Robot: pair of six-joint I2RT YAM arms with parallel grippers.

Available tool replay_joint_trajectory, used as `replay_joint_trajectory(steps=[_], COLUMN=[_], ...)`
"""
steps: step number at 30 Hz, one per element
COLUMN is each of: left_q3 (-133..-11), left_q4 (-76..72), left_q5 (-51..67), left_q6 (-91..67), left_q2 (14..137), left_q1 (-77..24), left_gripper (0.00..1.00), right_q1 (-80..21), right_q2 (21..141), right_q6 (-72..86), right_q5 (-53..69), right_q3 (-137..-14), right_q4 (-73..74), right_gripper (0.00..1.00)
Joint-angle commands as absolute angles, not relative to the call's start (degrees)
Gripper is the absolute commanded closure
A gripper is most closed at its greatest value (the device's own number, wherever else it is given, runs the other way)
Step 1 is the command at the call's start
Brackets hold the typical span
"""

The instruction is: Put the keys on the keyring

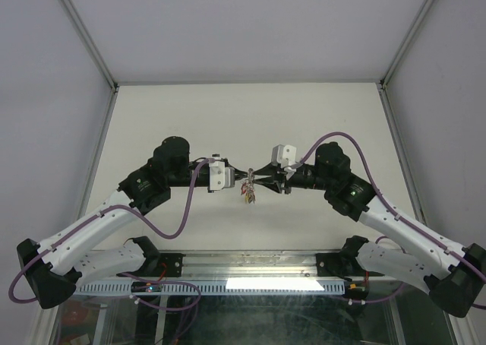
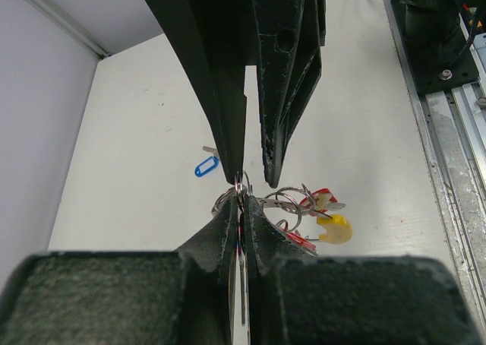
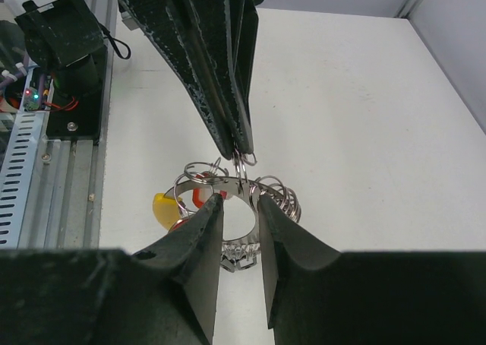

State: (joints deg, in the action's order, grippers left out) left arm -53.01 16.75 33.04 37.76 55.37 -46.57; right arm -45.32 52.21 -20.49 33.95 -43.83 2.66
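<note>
Left end effector (image 2: 243,208): jaws pressed together with no gap, pinching metal at the top of the keyring (image 3: 231,181). The pinch appears to sit on the ring's band, though a small wire loop (image 3: 244,160) right at the fingertips makes that hard to confirm. Right end effector (image 3: 238,208): jaws parted, meeting the left one tip to tip from the opposite side. Its fingers straddle the keyring's band without clamping it, and daylight shows between them. The keyring is held clear of the surface (image 1: 182,117), between the two sets of fingertips. Its band runs crosswise to the right fingers and its open middle shows through their gap. Directly below the fingertips hang the keys (image 1: 249,195), bunched on the ring together with several thin wire rings. Within the bunch, a yellow tag (image 2: 336,229) hangs low, off to the side of the left fingertips that faces the base rail (image 2: 456,155). A red tag (image 2: 323,200) sits just above it, close enough that contact cannot be ruled in or out. Another patch of red shows under the ring, beside the right end effector's own finger. Farther out, on the side of the fingertips away from the rail, one blue-tagged key (image 2: 206,166) lies flat on the surface. It is well apart from the bunch and not on the keyring.
</note>
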Motion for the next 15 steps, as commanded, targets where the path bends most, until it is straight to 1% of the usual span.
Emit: replay_joint_trajectory(steps=[1,15], left_q3=[-55.94,-56.7], left_q4=[14.17,15.54], left_q5=[34.09,35.53], left_q6=[38.5,38.67], left_q2=[55.1,55.96], left_q1=[-47.03,-47.02], left_gripper=[1.0,1.0], right_q1=[-45.54,-45.6], right_q2=[52.51,53.3], right_q6=[-20.36,-19.84], right_q5=[36.96,37.09], right_q3=[-46.85,-46.73], right_q4=[-1.06,-3.32], right_gripper=[0.72,0.73])
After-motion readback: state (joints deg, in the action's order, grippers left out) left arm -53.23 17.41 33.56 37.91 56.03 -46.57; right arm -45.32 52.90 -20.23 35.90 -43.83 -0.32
